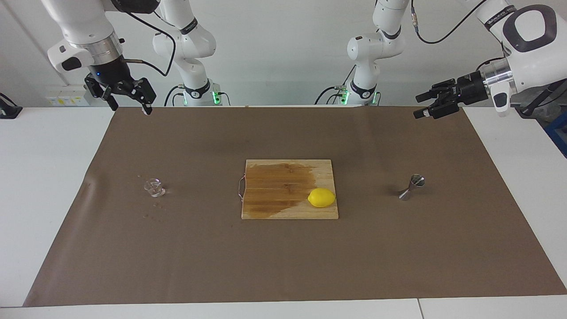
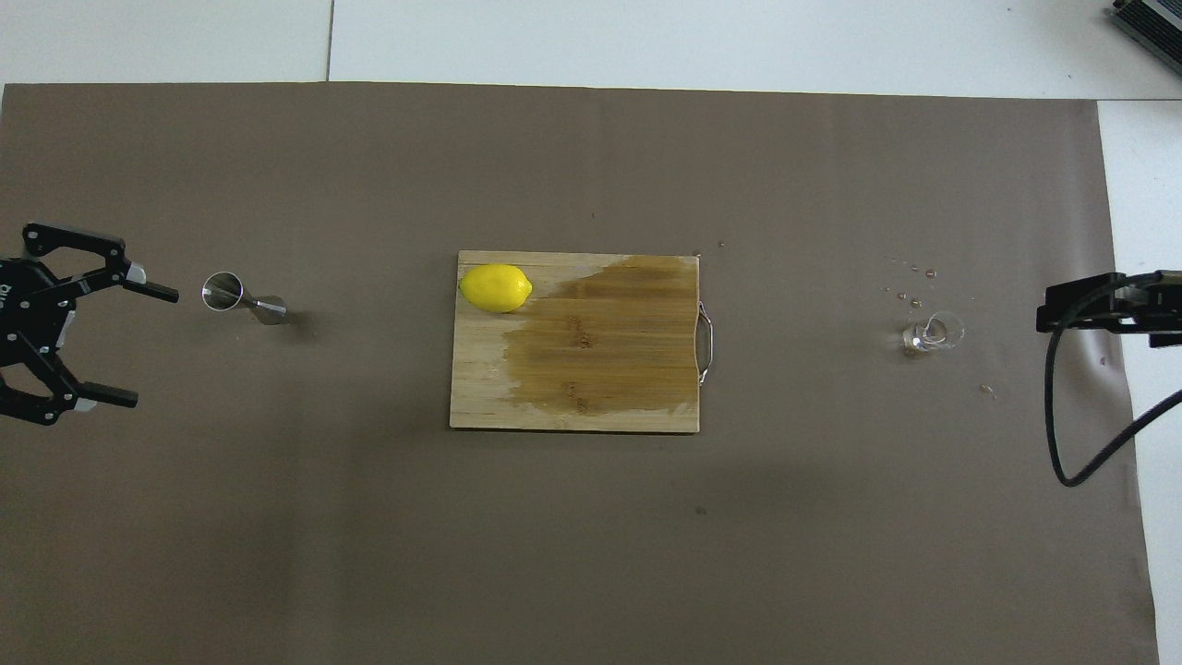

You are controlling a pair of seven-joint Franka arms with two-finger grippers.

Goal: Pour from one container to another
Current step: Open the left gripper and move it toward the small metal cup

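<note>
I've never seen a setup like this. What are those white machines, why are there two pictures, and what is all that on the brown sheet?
The white machines are two robot arms, each ending in a two-finger gripper. One picture looks across the table at them; the other looks down from above their end. The left gripper hangs open near the steel jigger; the right gripper hangs open in the air, at the end where the tiny glass cup stands. Neither holds anything. Both vessels stand on the brown sheet. Between them lies a wooden cutting board, partly darkened as if wet, with a lemon on it. A few droplets dot the sheet by the cup.
</note>
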